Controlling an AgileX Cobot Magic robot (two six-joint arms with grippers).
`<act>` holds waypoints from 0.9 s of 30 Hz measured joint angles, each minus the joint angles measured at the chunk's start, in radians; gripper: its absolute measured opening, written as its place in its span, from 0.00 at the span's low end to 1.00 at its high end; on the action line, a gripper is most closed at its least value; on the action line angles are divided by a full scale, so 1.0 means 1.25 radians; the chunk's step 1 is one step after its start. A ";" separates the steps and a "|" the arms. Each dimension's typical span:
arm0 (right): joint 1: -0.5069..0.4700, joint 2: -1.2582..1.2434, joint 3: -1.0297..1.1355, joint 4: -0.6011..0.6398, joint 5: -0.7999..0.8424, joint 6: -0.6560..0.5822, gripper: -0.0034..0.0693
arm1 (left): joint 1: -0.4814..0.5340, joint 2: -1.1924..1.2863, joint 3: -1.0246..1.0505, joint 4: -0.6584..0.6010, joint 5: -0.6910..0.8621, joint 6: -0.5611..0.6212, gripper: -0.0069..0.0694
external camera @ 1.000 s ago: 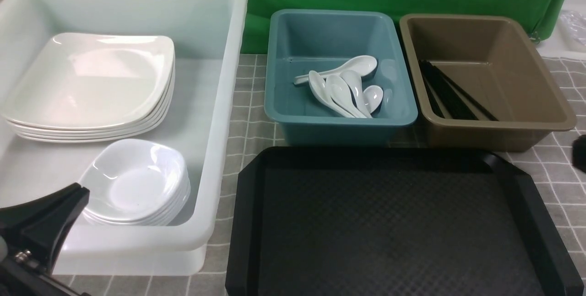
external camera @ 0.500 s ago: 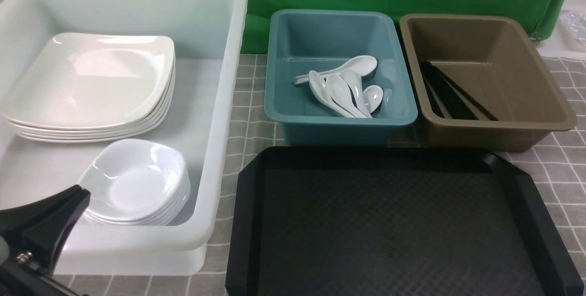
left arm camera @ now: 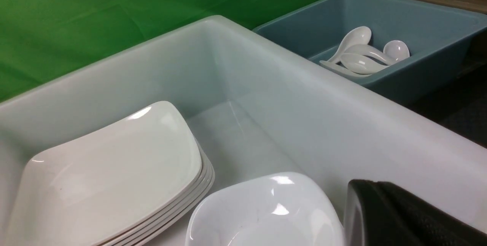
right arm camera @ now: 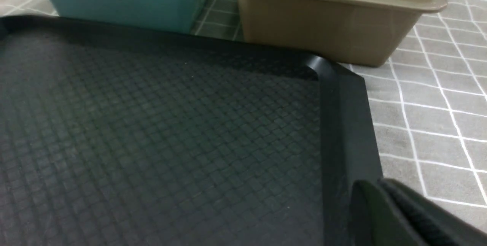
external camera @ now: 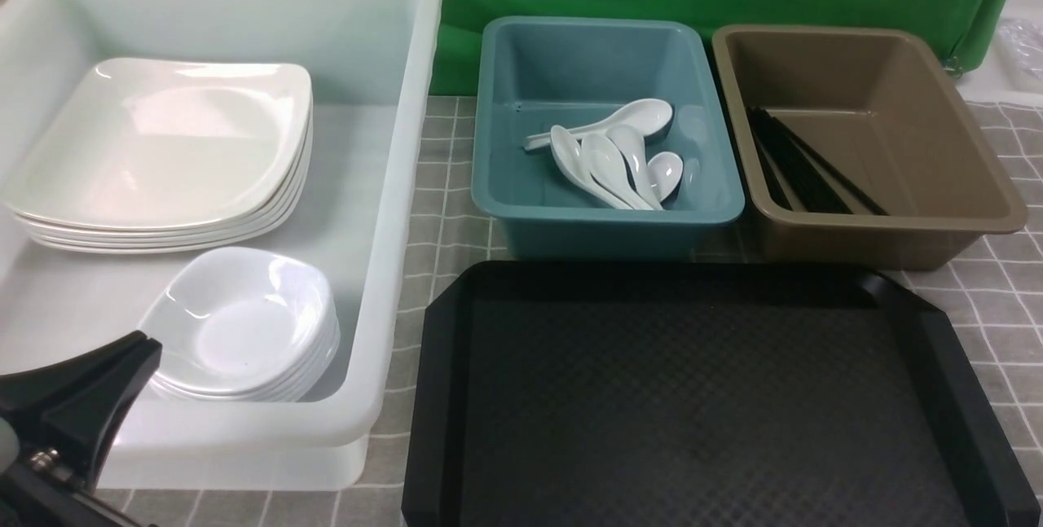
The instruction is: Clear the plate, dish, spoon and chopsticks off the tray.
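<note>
Tray [external camera: 717,397] bare (plates [external camera: 163,144] stacked in bin [external camera: 391,185])

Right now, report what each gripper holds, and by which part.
Nothing is held. The left gripper and the right gripper are both shut and empty; the tray is bare.

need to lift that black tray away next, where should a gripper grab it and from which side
Judging by its shape, grip the tray by its low raised rim, best at the clipped right-hand corner, coming in from the right over the bare tablecloth. The floor lies flat with nothing to pinch, and the teal tub and brown tub crowd the far edge.
</note>
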 joint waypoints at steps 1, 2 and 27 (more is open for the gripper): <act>0.000 0.000 0.000 0.000 0.000 0.000 0.12 | 0.000 0.000 0.000 0.000 0.000 0.000 0.10; 0.000 0.000 0.000 0.000 0.000 0.000 0.12 | 0.000 0.001 0.000 0.000 0.000 0.000 0.10; 0.000 0.000 0.000 0.001 0.000 0.000 0.19 | 0.069 -0.061 0.000 0.002 0.009 -0.021 0.10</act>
